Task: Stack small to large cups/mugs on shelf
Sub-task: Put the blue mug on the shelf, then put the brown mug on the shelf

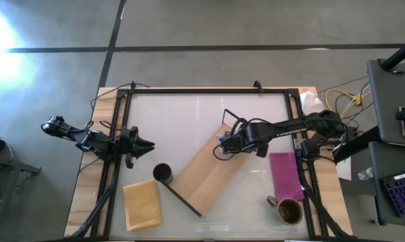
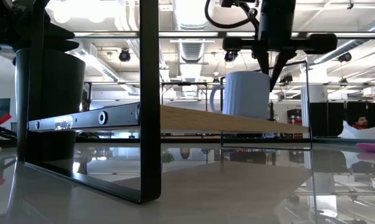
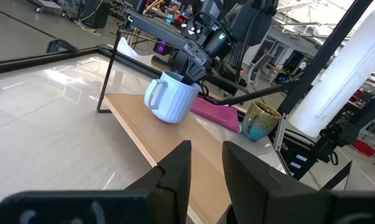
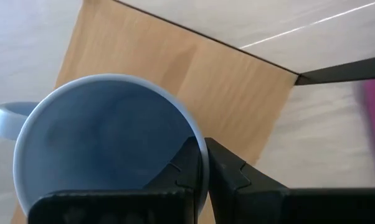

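Note:
The light blue mug (image 2: pixel 245 94) stands on the far end of the tan shelf (image 1: pixel 209 171), which lies slantwise across the table. My right gripper (image 4: pixel 203 152) is over it, shut on its rim, and hides most of it in the high view. The small black cup (image 1: pixel 162 173) stands on the table by the shelf's near-left end. The brown mug (image 1: pixel 290 212) sits near the table's right near corner. My left gripper (image 1: pixel 149 144) hovers open left of the shelf, touching nothing. My right gripper pinches the light blue mug's rim (image 4: pixel 187 122) on the side opposite the handle (image 4: pixel 0 118), one finger inside the mug and one outside. The fingers (image 2: pixel 273 62) come from above, pointing down. The mug is upright with its base on the shelf board.
A pink cloth (image 1: pixel 285 176) lies right of the shelf, beside the brown mug. A yellow-tan square pad (image 1: pixel 142 205) lies at the near left. Thin black frames (image 2: pixel 149 93) rise at both shelf ends. A black rail frame (image 1: pixel 209 91) runs around the table.

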